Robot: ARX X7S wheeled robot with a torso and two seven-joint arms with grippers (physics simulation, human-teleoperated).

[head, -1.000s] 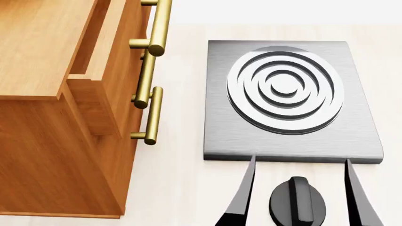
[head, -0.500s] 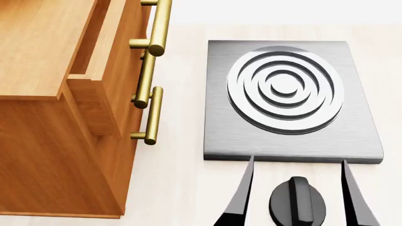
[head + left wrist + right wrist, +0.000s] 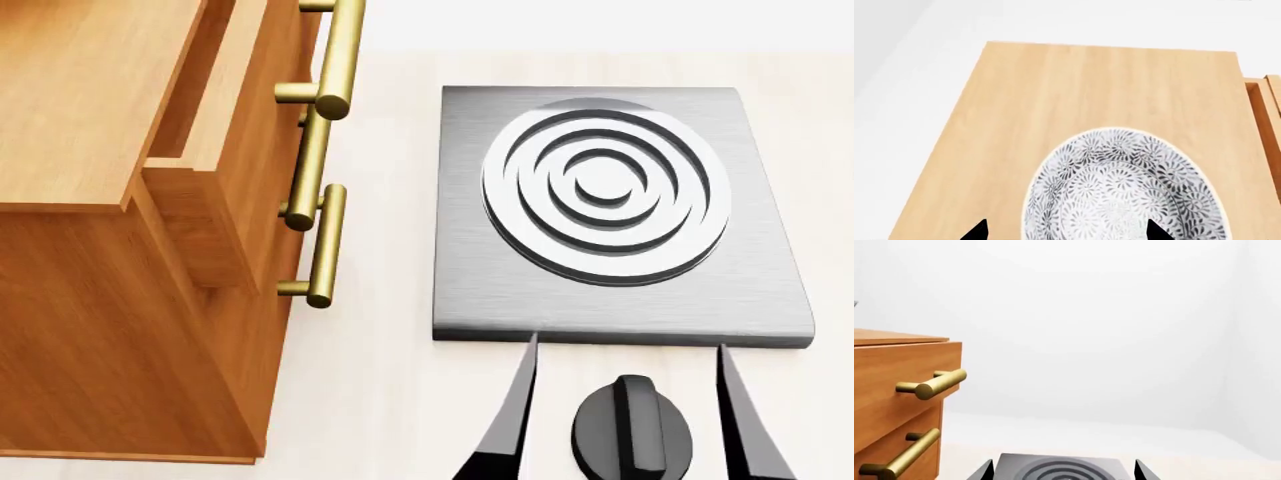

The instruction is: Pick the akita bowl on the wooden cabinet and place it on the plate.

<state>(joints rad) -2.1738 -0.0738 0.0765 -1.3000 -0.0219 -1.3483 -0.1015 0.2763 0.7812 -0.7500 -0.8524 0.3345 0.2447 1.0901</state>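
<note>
The akita bowl (image 3: 1121,195), white with a fine dark grey floral pattern, stands upright on the top of the wooden cabinet (image 3: 1074,85). My left gripper (image 3: 1066,233) hangs open just over it. One fingertip is off the bowl's side over bare wood, the other over its inside. The head view shows neither this gripper nor the bowl. The cabinet (image 3: 80,100) fills that view's left. My right gripper (image 3: 627,342) is open and empty by the grey stove's (image 3: 467,200) front edge, its fingers on either side of a black knob (image 3: 634,430). The plate is out of view.
The cabinet's drawer fronts carry protruding brass bar handles (image 3: 327,245) facing the stove. In the right wrist view the cabinet (image 3: 894,360) and a handle (image 3: 931,385) are close by, with the stove (image 3: 1021,462) ahead of the right gripper (image 3: 1064,471) and a white wall behind.
In the head view the right gripper's fingers have shifted slightly left, the right-hand one most, so the gap looks a little narrower. Nothing else has moved.
</note>
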